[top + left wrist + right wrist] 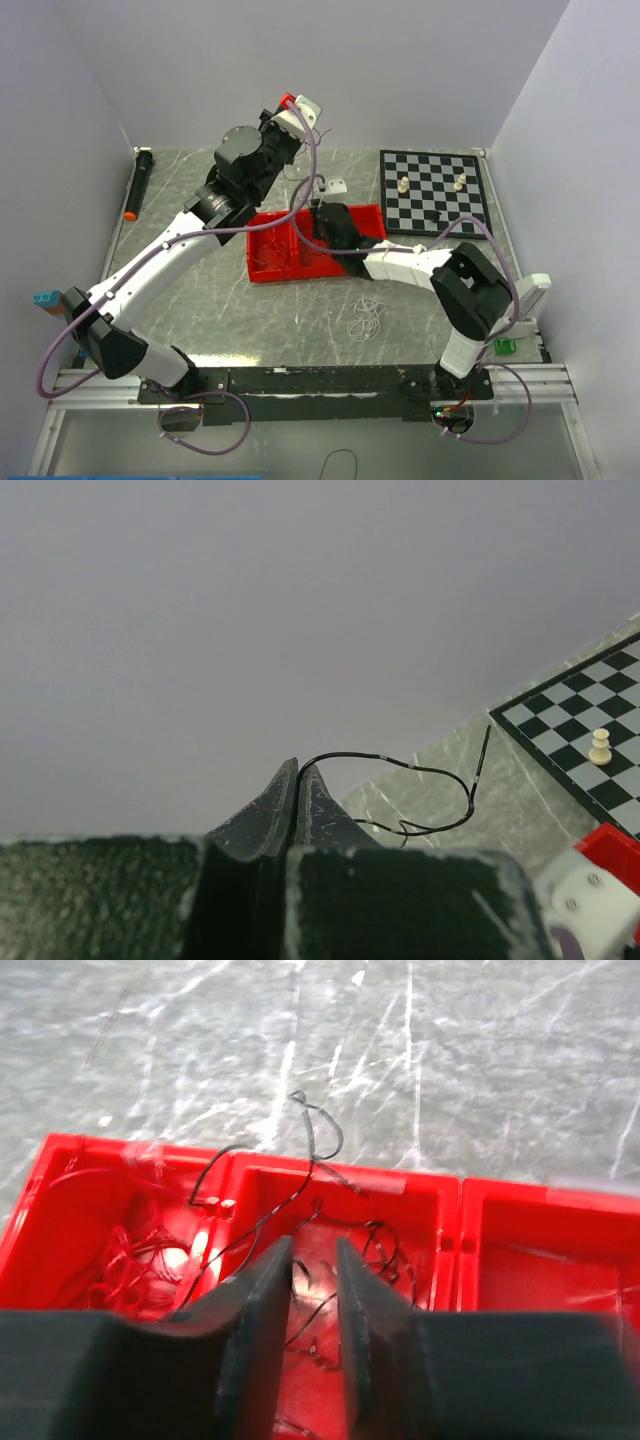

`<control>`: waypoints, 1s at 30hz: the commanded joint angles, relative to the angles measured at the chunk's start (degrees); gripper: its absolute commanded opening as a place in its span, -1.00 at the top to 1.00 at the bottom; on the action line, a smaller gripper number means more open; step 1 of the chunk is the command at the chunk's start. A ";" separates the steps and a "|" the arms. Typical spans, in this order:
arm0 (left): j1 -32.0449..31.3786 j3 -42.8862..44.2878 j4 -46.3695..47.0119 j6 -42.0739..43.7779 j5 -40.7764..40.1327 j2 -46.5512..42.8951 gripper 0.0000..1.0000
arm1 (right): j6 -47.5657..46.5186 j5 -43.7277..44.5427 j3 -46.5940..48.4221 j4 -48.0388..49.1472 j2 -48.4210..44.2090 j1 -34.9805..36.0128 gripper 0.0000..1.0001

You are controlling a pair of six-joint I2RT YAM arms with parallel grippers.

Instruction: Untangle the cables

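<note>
Pinching one black cable (420,770) in tightly closed jaws, the left gripper (297,770) is holding it high in the air. The right gripper (313,1250) is hovering, jaws narrowly apart (nothing visibly held), over the middle compartment of the red tray (540,1188), where more black strands (385,1245) are lying tangled. Pulling one strand free seems underway; next, the right gripper likely needs to anchor that tangle.

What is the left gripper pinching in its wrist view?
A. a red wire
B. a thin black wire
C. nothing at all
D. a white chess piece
B: the left gripper is shut with its tips together, and a thin black wire comes out from between them and loops through the air.
</note>
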 commanded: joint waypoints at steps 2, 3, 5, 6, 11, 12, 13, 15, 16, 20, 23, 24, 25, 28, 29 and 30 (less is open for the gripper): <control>1.57 0.53 -2.04 -7.89 -0.77 -1.18 0.98 | 6.08 0.61 2.41 -2.75 -0.36 -1.05 -0.03; 1.74 0.88 -3.78 -8.60 -0.77 -0.74 0.98 | 6.70 0.08 1.62 -2.92 -1.16 -1.13 -0.13; 1.75 1.40 -4.59 -9.65 -0.68 0.23 0.98 | 8.01 -0.97 0.56 -4.23 -2.65 -1.13 -0.31; 1.92 1.49 -4.50 -9.74 -0.77 0.49 0.98 | 8.46 -1.50 -0.05 -4.33 -3.35 -1.13 -0.35; 2.54 3.77 -4.68 -11.41 -2.00 3.04 0.98 | 11.44 -3.88 -3.74 -6.17 -7.04 -1.22 -0.41; 2.71 4.22 -4.51 -11.41 -2.18 3.30 0.98 | 12.75 -3.97 -4.62 -7.13 -8.18 -1.22 -0.40; 2.63 4.83 -4.16 -11.33 -2.18 3.74 0.98 | 13.81 -4.05 -5.76 -8.01 -8.98 -1.22 -0.37; 2.71 6.76 -3.63 -11.24 -1.74 4.80 0.98 | 16.88 -3.09 -7.87 -10.38 -11.35 -1.22 -0.32; 2.80 8.16 -3.63 -11.59 -1.65 5.93 0.98 | 17.94 -2.57 -8.93 -11.35 -12.66 -1.22 -0.29; 2.71 15.02 -6.52 -14.22 0.45 10.24 0.98 | 21.20 -0.54 -13.58 -13.30 -18.55 -1.22 -0.15; 2.10 16.88 -7.49 -15.46 1.69 12.00 0.98 | 21.38 -0.36 -16.05 -13.29 -22.34 -1.31 -0.13; 1.75 16.27 -7.23 -15.28 1.60 12.18 0.98 | 21.21 -0.54 -16.32 -13.64 -23.04 -1.31 -0.15; 1.57 15.48 -6.88 -15.28 1.34 12.18 0.98 | 21.12 -0.71 -16.41 -14.08 -23.48 -1.40 -0.17; 1.39 12.67 -6.35 -15.20 0.99 12.27 0.98 | 21.38 -1.42 -17.28 -14.88 -24.80 -1.57 -0.25; 1.48 11.53 -6.00 -14.93 0.90 12.27 0.98 | 21.38 -1.85 -17.72 -14.70 -25.15 -1.57 -0.28; 1.48 10.56 -5.30 -14.23 0.64 12.27 0.98 | 21.38 -2.38 -18.25 -14.53 -25.77 -1.66 -0.30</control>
